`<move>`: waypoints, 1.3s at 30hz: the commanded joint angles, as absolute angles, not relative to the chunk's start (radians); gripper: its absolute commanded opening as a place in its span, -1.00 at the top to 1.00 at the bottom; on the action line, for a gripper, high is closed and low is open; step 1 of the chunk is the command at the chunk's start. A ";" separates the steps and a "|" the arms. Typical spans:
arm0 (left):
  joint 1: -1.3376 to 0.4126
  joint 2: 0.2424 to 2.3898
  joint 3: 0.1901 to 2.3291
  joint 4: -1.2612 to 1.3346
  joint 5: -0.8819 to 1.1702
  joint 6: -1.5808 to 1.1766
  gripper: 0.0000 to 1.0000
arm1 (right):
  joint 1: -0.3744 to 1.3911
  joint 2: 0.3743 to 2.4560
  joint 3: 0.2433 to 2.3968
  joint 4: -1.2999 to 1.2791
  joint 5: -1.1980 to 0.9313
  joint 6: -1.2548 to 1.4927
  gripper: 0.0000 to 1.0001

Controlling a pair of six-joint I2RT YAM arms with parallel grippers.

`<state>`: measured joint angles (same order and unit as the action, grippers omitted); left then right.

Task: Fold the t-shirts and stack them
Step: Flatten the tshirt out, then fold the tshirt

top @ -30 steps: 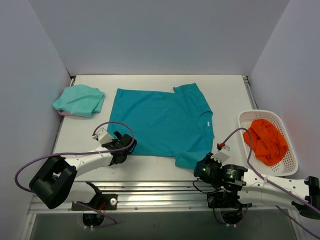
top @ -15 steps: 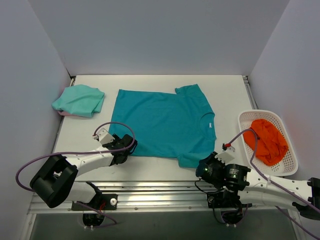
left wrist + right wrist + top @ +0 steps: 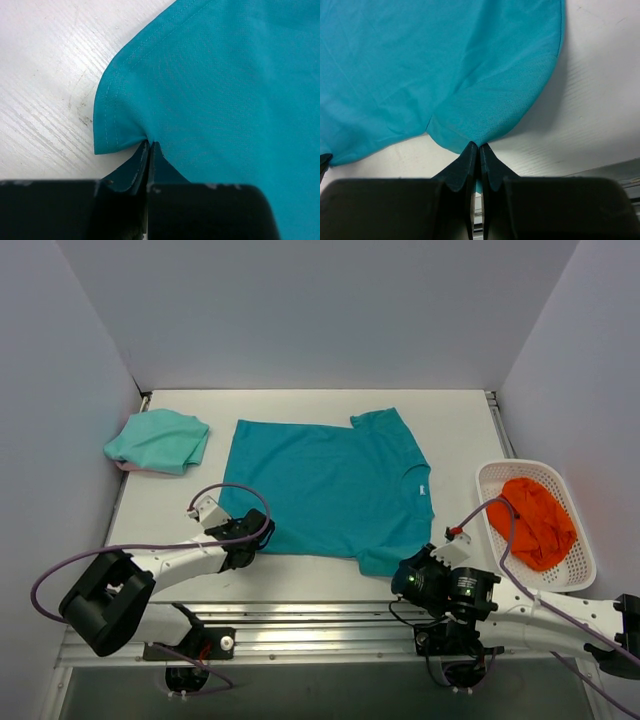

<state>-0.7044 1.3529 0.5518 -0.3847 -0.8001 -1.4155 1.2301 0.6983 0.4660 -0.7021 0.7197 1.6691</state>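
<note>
Teal t-shirt (image 3: 325,485): is being shown flat and unfolded at the middle of the counter (image 3: 460,425), hem to the left and collar to the right, so its long axis is running left to right across both arms.
Near-left hem corner: is being pinched by the left jaws, clenched on the cloth.
Near sleeve tip: is being pinched by the right jaws, likewise clenched on the cloth.
Key relation: the whole shirt is lying beyond the jaws, away from the bases. Each end is being held by its nearer arm, so a fold would likely be carried toward the far edge.
Mint t-shirt (image 3: 158,440): is being shown bundled at the far-left corner, well apart.
Count: three t-shirts, one basket (image 3: 520,465) and one orange cloth (image 3: 535,520) inside it are being shown.
</note>
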 commanded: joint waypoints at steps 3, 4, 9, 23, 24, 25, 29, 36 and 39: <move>-0.710 1.249 0.543 -0.409 -0.767 -1.361 0.95 | 1.226 0.709 0.508 -0.779 0.796 1.713 1.00; -0.710 1.229 0.545 -0.435 -0.764 -1.348 0.95 | 1.224 0.709 0.517 -0.784 0.799 1.715 1.00; -0.709 1.068 0.574 -0.505 -0.753 -1.276 0.95 | 1.226 0.721 0.577 -0.837 0.844 1.735 1.00; -0.483 1.127 0.702 -0.318 -0.509 -0.965 0.95 | 1.195 0.968 0.798 -0.836 1.055 1.677 1.00; -0.470 1.134 0.713 -0.318 -0.511 -0.954 0.95 | 1.186 0.988 0.811 -0.806 1.069 1.633 1.00; -0.465 1.144 0.732 -0.316 -0.506 -0.947 0.95 | 1.157 1.011 0.840 -0.792 1.074 1.606 1.00; -0.434 1.167 0.762 -0.293 -0.473 -0.919 0.95 | 1.060 1.112 0.903 -0.686 1.089 1.470 1.00; -0.396 1.238 0.799 -0.244 -0.439 -0.877 0.95 | 0.797 1.173 0.903 -0.378 0.944 1.080 1.00; -0.380 1.276 0.811 -0.224 -0.419 -0.859 0.95 | 0.732 1.206 0.902 -0.316 0.901 1.022 1.00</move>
